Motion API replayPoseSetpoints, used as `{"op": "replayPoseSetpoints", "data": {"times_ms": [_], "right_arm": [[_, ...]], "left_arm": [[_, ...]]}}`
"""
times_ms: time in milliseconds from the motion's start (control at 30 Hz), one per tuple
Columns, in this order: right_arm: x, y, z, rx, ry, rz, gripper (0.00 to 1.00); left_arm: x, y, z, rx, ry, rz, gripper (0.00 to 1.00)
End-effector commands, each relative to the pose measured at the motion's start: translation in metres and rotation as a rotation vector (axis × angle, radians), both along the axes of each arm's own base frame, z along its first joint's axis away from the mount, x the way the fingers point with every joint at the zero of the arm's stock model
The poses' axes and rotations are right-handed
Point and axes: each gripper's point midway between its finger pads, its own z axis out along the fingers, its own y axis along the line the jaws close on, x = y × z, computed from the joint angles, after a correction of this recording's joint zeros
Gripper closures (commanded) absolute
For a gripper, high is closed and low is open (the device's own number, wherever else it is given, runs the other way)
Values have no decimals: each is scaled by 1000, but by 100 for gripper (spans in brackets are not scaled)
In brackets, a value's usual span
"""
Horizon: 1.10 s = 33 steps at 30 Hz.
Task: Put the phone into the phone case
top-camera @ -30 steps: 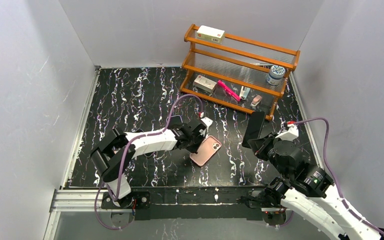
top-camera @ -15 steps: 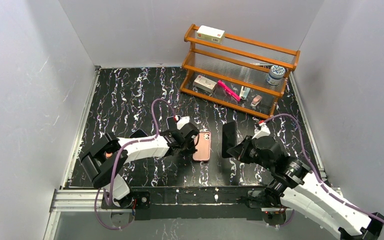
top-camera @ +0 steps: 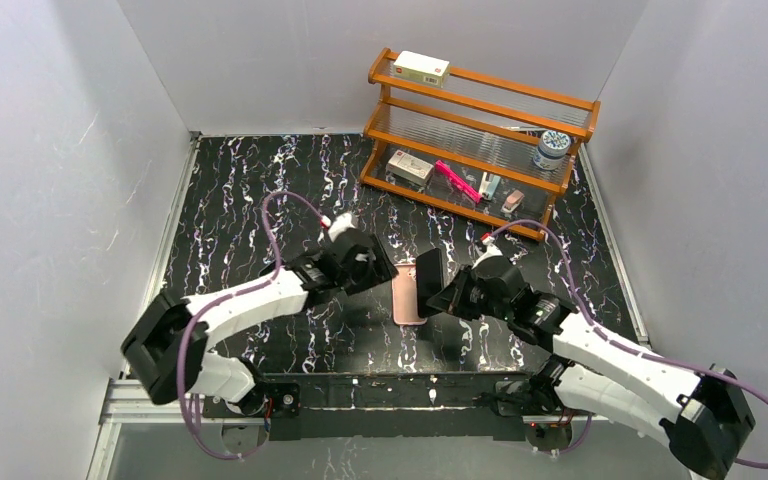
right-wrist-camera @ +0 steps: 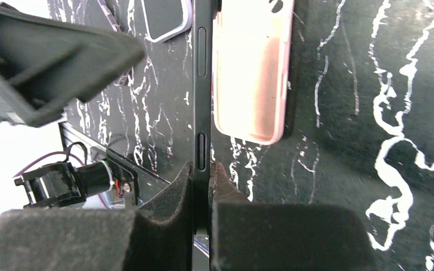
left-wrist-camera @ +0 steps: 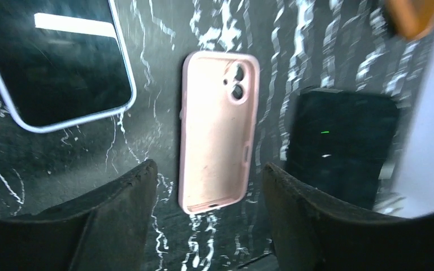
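The pink phone case (left-wrist-camera: 219, 130) lies flat on the black marbled table, hollow side up and empty, camera cutout at its far end. My left gripper (left-wrist-camera: 209, 169) hovers open just left of its far end, not touching it. In the top view the left gripper (top-camera: 385, 272) sits just left of the case (top-camera: 407, 293). My right gripper (right-wrist-camera: 203, 166) is shut on the black phone (right-wrist-camera: 202, 84), held on edge right beside the case (right-wrist-camera: 251, 73). From above, the phone (top-camera: 430, 270) stands tilted at the case's right edge.
A second dark device with a pale lilac rim (left-wrist-camera: 56, 62) lies on the table left of the case. A wooden shelf rack (top-camera: 480, 140) with boxes, a jar and small items stands at the back right. Grey walls enclose the table.
My left gripper has let go of the case and opened, after turning it lengthwise. My right arm has swung left, carrying the phone up to the case's right edge.
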Motion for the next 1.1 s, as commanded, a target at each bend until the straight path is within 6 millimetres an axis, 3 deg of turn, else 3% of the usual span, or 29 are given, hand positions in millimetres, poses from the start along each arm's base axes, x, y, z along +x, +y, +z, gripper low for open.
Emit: {"op": "replayPoseSetpoints", "data": {"times_ms": [0, 267, 433, 767, 933, 1067], "right_arm": [[16, 32, 36, 169, -72, 28, 99], [22, 44, 7, 148, -17, 32, 99], [28, 49, -11, 109, -6, 44, 99], [27, 56, -38, 95, 52, 57, 99], [23, 56, -47, 86, 76, 69, 90], [20, 52, -53, 73, 100, 58, 73]], "left_arm": [[11, 21, 33, -97, -34, 16, 31], [10, 14, 39, -179, 0, -124, 10], [8, 7, 27, -180, 26, -184, 7], [7, 1, -3, -229, 42, -180, 27], [2, -3, -20, -239, 84, -192, 40], [1, -3, -30, -229, 100, -192, 45]]}}
